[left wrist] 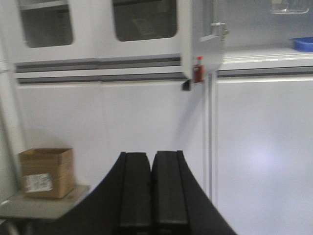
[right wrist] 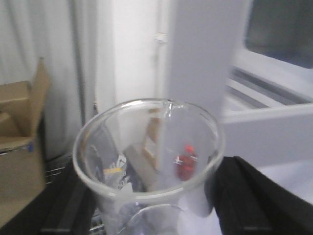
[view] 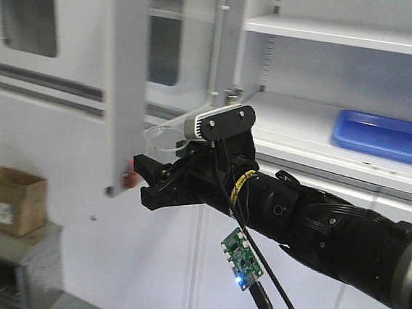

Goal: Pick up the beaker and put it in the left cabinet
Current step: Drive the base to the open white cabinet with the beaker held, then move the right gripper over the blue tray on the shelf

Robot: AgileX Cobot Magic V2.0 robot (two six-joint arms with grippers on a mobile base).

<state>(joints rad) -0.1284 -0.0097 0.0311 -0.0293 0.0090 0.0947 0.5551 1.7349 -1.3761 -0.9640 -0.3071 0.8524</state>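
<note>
Clamping on the beaker (right wrist: 146,156) is recorded for the right gripper (right wrist: 156,200): a black finger (right wrist: 249,196) is pressed to each side of the glass wall. The beaker is held upright, mouth up, pour lip visible at the far rim. In the front view it is carried off the ground, just beside the lower edge of an open door (view: 125,81) and well apart from the blue tray (view: 390,136). The tray lies on a wide shelf of the right cabinet (view: 304,124); the beaker is not on any shelf. A small red item (view: 126,176) is noted at the door's bottom corner. The left gripper (left wrist: 150,186) is seen with its fingers pressed together, nothing between them. A cardboard box (view: 12,200) sits low at left.
</note>
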